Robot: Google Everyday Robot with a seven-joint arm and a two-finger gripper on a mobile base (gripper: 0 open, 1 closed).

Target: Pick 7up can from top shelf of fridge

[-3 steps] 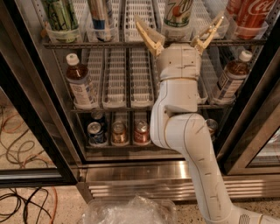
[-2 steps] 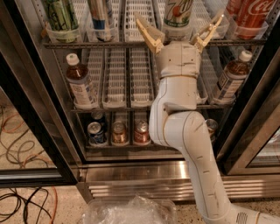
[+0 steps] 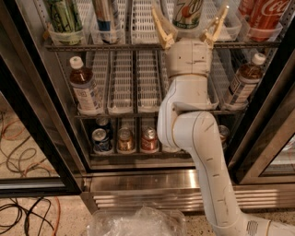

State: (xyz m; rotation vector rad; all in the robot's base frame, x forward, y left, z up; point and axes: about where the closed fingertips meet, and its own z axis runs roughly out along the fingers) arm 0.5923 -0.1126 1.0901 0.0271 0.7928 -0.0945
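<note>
Hand (image 3: 189, 8) at 7up can (image 3: 188, 17), top shelf (image 3: 115, 46)

Tool (image 3: 189, 8): raised at the front of the top shelf (image 3: 115, 47), tan fingers (image 3: 160, 27) spread wide, one on each side of the 7up can (image 3: 188, 11); no contact seen.
7up can: upright in a white lane tray, upper part cut off by the frame edge.
Same shelf: dark green can (image 3: 64, 16) far left, blue-and-silver can (image 3: 105, 16) beside it, Coca-Cola can (image 3: 267, 14) at right.
Arm (image 3: 198, 138): white, rising from lower right, across the middle rack.
Middle rack: brown bottle (image 3: 85, 90) at left, another (image 3: 244, 83) at right.
Bottom rack: small cans (image 3: 124, 140) in a row.
Fridge (image 3: 152, 184): black door frames, steel base with vent slats.
Floor: crumpled clear plastic (image 3: 136, 223), cables (image 3: 18, 212).
</note>
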